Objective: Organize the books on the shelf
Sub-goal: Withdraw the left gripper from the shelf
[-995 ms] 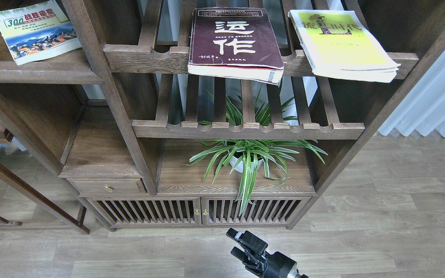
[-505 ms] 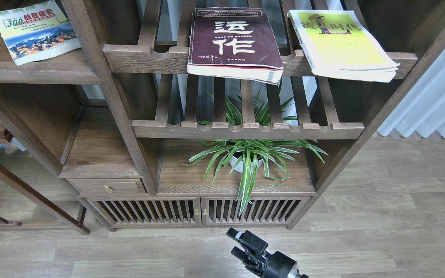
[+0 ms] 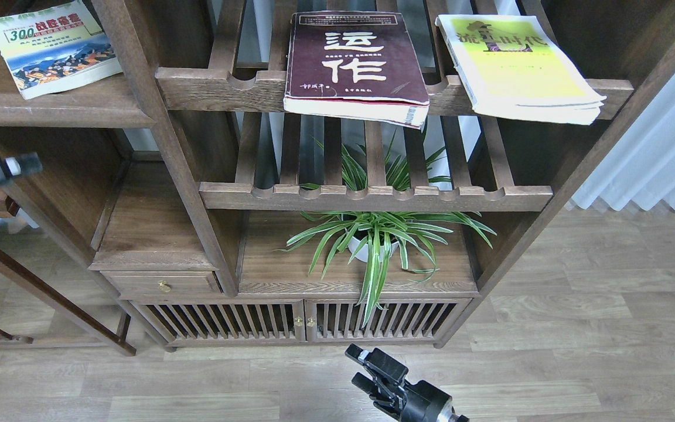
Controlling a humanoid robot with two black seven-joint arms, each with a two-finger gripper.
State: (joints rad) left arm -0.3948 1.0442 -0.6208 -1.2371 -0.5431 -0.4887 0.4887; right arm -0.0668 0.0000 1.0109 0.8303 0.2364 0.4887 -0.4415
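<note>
On the upper slatted rack, maroon book (image 3: 356, 61) overhangs: thick, heavy, floppy, so grip its front edge. Right gripper (image 3: 367, 369) hangs low, fingers spread; left gripper (image 3: 21, 165), fingers unreadable.

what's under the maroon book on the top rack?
The maroon book lies flat on the slatted rack, its front edge overhanging the scalloped rail. Below, through the slats, a second rack and a spider plant show. The slats directly beneath the book are covered.

Left gripper (image 3: 21, 164) barely showing at left edge, blurred, right gripper (image 3: 362, 368) low, seemingly parted
</note>
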